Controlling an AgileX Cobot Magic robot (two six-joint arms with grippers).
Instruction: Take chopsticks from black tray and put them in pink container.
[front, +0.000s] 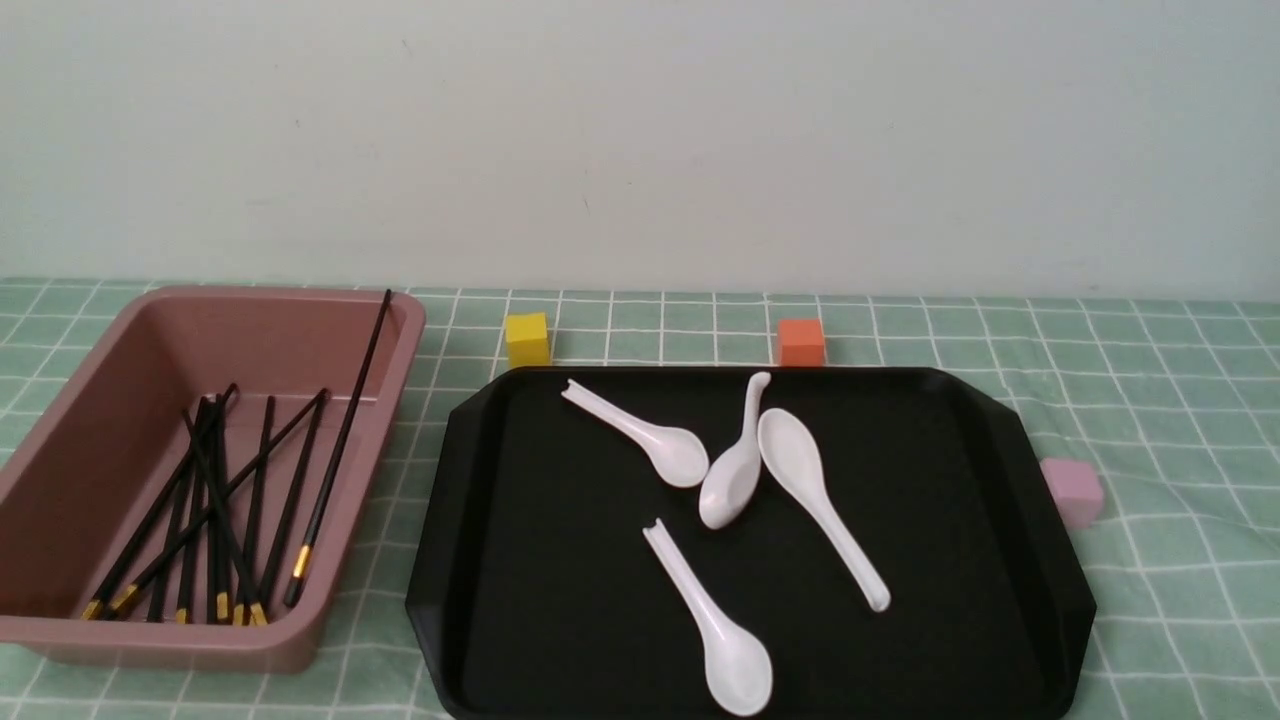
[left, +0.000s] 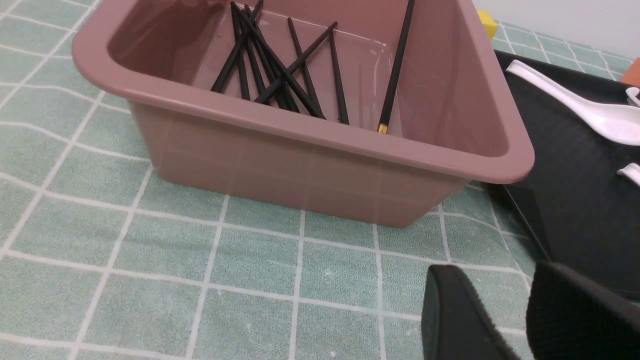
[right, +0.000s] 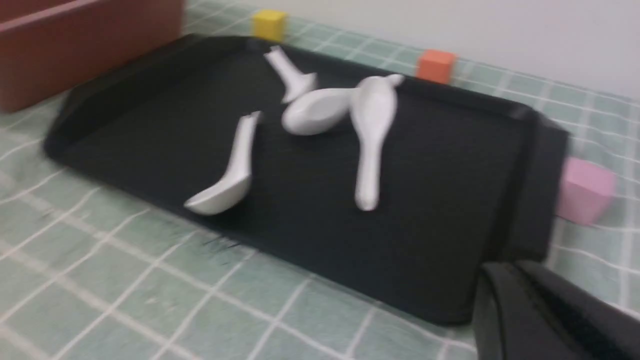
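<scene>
From the front, all the chopsticks (front: 215, 520) lay in the pink container (front: 60, 480); the black tray (front: 960, 560) bore only white spoons (front: 735, 470). In the left wrist view, the left gripper (left: 520, 315) stood slightly parted, empty. In the right wrist view, the right gripper (right: 540, 315) showed both fingers, nearly shut.

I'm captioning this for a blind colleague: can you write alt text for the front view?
A pink container on the left holds a bundle of black chopsticks, one leaning on its far rim. Beside it, a black tray carries four white spoons and no chopsticks. Yellow, orange and pink cubes sit on the green checked cloth.
</scene>
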